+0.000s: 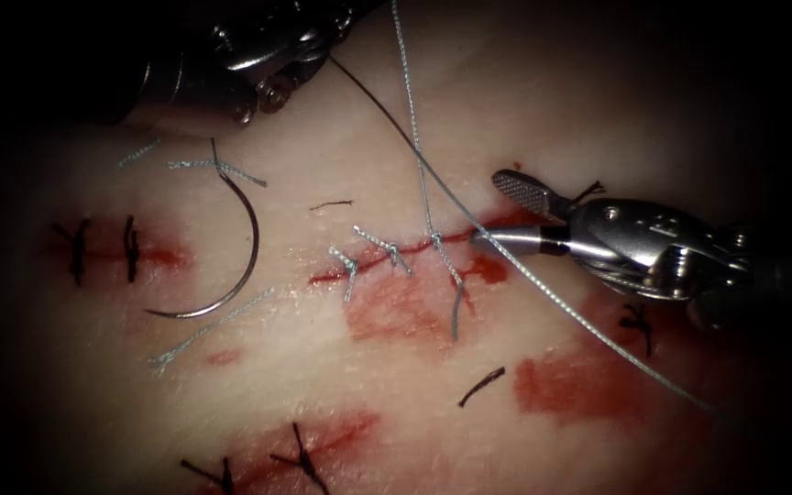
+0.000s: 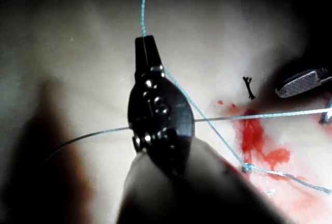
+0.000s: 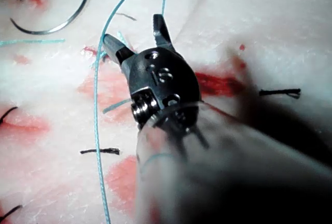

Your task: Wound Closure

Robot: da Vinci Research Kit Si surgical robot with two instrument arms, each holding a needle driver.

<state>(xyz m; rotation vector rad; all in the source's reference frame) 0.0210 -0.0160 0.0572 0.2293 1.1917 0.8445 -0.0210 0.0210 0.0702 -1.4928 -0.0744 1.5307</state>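
Tissue (image 1: 543, 110) bears the loose needle (image 1: 247, 240) left of the cut (image 1: 387, 257); left tool (image 2: 146, 45) grips thread (image 1: 412, 110); right tool (image 1: 499, 209) gapes, empty.

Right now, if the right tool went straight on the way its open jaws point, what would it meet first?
Probably the thread slanting just past the right tool, then the knotted stitch on the cut. Depth is unclear, so it might pass above the thread.

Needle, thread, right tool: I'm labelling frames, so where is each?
needle (image 1: 251, 240), endoscope view: mid-curve, lying free on the tissue.
thread (image 2: 143, 11), left wrist view: strand above the shut jaws.
right tool (image 1: 506, 211), endoscope view: between its open jaws.
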